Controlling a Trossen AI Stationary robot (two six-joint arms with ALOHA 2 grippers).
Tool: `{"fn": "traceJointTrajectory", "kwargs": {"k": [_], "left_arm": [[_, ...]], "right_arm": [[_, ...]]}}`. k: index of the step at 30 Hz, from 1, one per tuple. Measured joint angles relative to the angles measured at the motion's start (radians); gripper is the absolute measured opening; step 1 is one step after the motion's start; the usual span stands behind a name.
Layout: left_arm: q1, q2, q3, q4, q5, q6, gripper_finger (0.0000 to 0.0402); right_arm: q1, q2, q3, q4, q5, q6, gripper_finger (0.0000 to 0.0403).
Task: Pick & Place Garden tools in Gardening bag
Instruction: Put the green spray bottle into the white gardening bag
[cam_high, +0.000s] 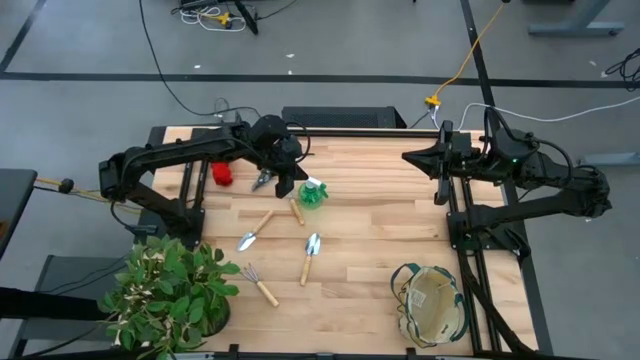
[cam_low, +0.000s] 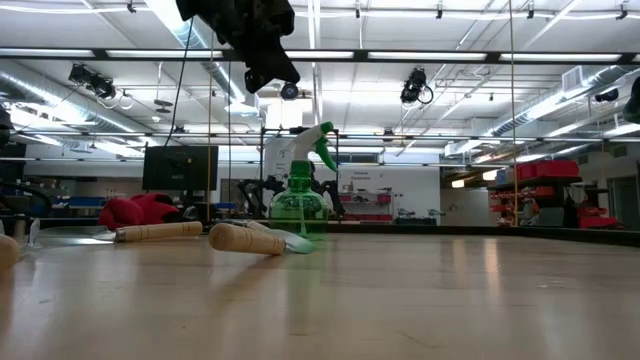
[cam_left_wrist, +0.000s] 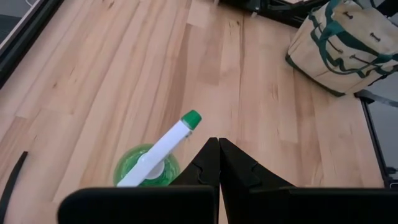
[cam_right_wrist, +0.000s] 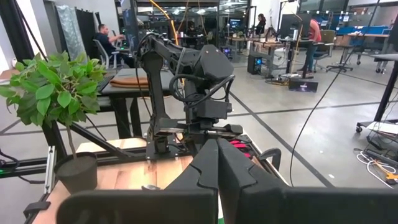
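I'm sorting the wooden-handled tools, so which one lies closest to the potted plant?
The small rake, its tines pointing toward the plant. The two trowels lie farther toward the table's middle.

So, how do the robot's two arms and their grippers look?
Both arms are dark, nearly black, made of jointed segments with black cables looped along them. The left gripper and the right gripper each have two flat, dark, angular fingers with stepped inner edges.
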Motion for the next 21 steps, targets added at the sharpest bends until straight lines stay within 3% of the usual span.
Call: {"fn": "traceJointTrajectory", "kwargs": {"k": [21], "left_arm": [[-0.011,0.0,0.0,0.0,0.001,0.024,0.0003]], "right_arm": [[0.0,0.0,0.0,-0.015,0.0,0.0,0.0]]}}
